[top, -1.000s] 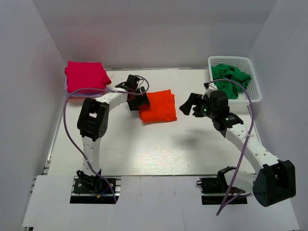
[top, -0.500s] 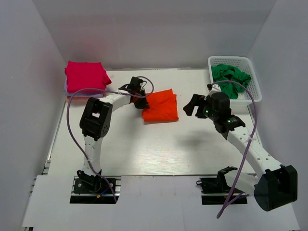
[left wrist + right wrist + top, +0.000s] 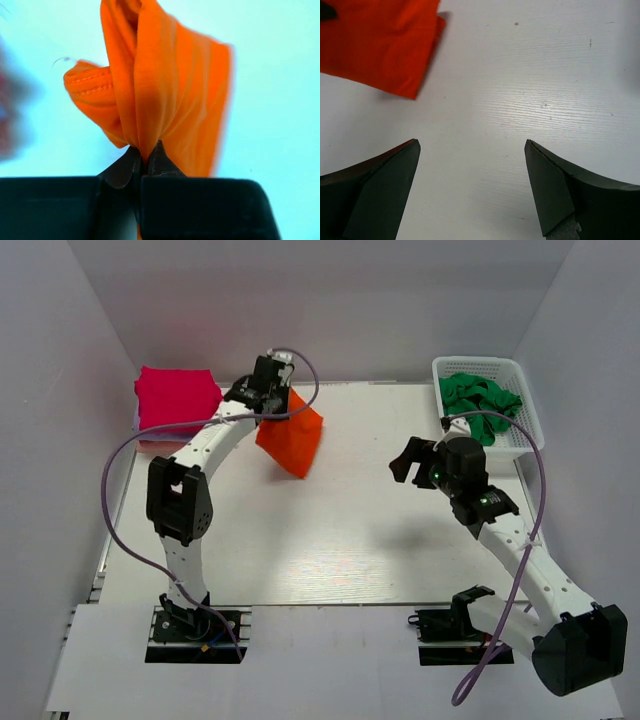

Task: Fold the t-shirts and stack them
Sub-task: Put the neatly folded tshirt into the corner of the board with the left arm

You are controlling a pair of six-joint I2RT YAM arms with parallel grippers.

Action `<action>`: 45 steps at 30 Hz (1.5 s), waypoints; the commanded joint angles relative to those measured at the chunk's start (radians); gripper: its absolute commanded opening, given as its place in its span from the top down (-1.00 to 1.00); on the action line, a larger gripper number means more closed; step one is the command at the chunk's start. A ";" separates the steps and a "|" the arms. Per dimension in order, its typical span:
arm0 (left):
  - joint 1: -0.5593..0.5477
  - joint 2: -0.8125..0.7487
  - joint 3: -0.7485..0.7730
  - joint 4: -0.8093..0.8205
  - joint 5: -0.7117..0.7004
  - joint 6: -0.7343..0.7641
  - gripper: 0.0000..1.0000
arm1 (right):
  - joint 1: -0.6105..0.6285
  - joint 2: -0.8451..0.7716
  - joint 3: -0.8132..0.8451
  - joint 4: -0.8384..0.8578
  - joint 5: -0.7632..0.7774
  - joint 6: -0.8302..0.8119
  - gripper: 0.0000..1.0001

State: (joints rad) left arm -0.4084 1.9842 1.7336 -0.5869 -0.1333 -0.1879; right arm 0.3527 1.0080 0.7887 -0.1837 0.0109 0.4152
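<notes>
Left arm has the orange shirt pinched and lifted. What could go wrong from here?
1. The left jaws pinch only a narrow bunch of the orange shirt; it could slip free.
2. Hanging from that single pinch, its folds may fall open before it reaches the magenta stack.

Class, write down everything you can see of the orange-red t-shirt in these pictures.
The orange-red t-shirt is plain, soft cloth, folded into a bundle, a stitched hem showing at one edge. It hangs bunched and tilted from the left gripper, shut on its upper edge, above the far left of the table, near the magenta shirts. Whether its lower corner touches the table cannot be told.
</notes>
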 commanded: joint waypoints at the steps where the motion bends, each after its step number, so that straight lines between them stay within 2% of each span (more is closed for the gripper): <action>1: 0.022 -0.102 0.156 -0.048 -0.113 0.149 1.00 | -0.006 -0.035 0.003 -0.013 0.070 -0.007 -0.81; 5: 0.042 -0.078 0.303 -0.103 -0.166 0.231 1.00 | -0.004 -0.072 0.010 -0.023 0.096 0.000 -0.81; 10: 0.091 -0.101 0.362 -0.082 -0.239 0.345 1.00 | -0.004 -0.104 0.029 -0.046 0.124 0.017 -0.81; 17: 0.209 -0.145 0.383 -0.028 -0.253 0.453 1.00 | -0.007 -0.126 0.052 -0.063 0.130 0.030 -0.81; 38: 0.413 -0.061 0.439 -0.021 -0.152 0.400 1.00 | -0.003 0.006 0.167 -0.016 0.116 0.000 -0.81; 45: 0.470 -0.032 0.360 0.009 -0.170 0.390 1.00 | -0.004 0.081 0.216 0.004 0.074 0.000 -0.81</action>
State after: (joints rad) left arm 0.0387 1.9610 2.1113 -0.6315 -0.2893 0.2119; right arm 0.3527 1.0782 0.9470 -0.2310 0.1028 0.4328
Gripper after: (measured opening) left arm 0.109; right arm 0.907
